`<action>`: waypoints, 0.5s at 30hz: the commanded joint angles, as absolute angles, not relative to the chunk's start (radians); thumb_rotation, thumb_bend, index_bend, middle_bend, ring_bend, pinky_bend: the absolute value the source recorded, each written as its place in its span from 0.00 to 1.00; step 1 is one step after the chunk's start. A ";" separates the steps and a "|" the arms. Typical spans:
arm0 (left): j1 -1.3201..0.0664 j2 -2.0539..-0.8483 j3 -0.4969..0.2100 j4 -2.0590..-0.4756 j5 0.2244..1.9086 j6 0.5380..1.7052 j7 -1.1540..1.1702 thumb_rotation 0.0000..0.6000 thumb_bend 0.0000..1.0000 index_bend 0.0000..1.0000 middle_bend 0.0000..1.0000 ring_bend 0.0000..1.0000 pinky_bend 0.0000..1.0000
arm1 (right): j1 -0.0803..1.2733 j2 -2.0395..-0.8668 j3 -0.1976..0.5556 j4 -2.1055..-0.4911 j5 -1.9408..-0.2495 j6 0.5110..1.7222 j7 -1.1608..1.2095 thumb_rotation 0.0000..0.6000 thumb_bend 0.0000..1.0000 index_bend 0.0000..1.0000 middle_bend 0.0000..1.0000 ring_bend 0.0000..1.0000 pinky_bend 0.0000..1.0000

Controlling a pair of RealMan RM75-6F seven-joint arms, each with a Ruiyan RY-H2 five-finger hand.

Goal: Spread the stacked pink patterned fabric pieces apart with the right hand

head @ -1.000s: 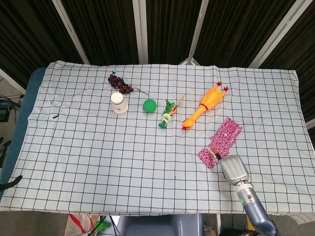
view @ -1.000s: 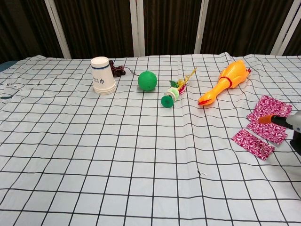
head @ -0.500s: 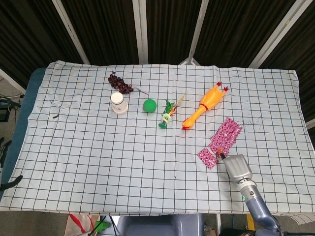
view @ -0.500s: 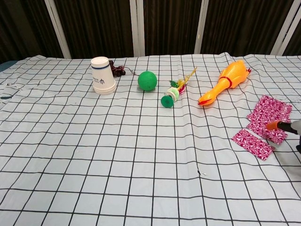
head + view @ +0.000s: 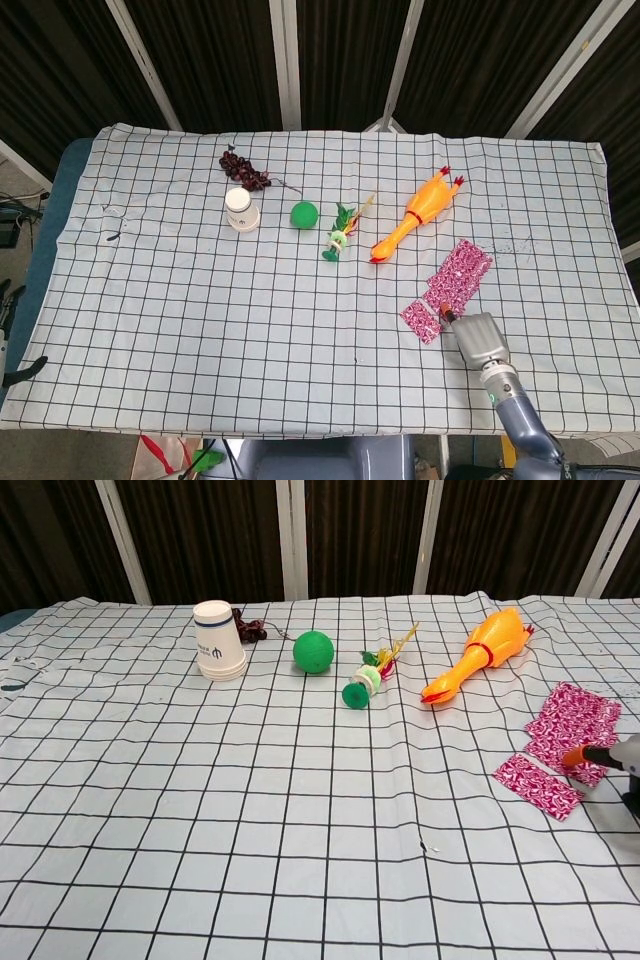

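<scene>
- Currently, the right hand (image 5: 482, 342) sits at the lower right of the head view, having stayed at the fabric pieces (image 5: 448, 288) over the last second.
- One orange fingertip (image 5: 574, 756) touches the edge of the middle piece; nothing appears held.
- The pieces lie on the table (image 5: 200, 320) at right, below the rubber chicken (image 5: 415, 213), with the lowest piece (image 5: 537, 785) already separated. Spreading is judged partly done.
- Finger spread cannot be determined: the hand's back hides it, and the chest view crops it.
- The left hand is absent from the chest view; its fingers show at the left edge of the head view.
</scene>
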State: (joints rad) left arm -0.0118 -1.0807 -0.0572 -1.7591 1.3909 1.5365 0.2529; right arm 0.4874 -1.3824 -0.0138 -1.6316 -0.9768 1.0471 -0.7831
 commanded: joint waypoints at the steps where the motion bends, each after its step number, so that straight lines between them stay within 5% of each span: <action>1: -0.012 -1.082 -0.058 -1.759 1.388 1.536 0.255 1.00 0.20 0.10 0.01 0.03 0.17 | 0.492 -1.388 -0.014 -1.627 -0.973 1.044 -0.785 1.00 0.71 0.14 0.82 0.81 0.65; 15: -0.016 -1.085 -0.059 -1.758 1.383 1.531 0.262 1.00 0.20 0.10 0.01 0.03 0.17 | 0.536 -1.425 0.006 -1.630 -0.943 1.031 -0.813 1.00 0.71 0.14 0.82 0.81 0.65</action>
State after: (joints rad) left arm -0.0161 -1.0849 -0.0592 -1.7579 1.3830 1.5310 0.2623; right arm 0.5325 -1.4216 0.0026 -1.6289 -0.9474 1.0335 -0.8098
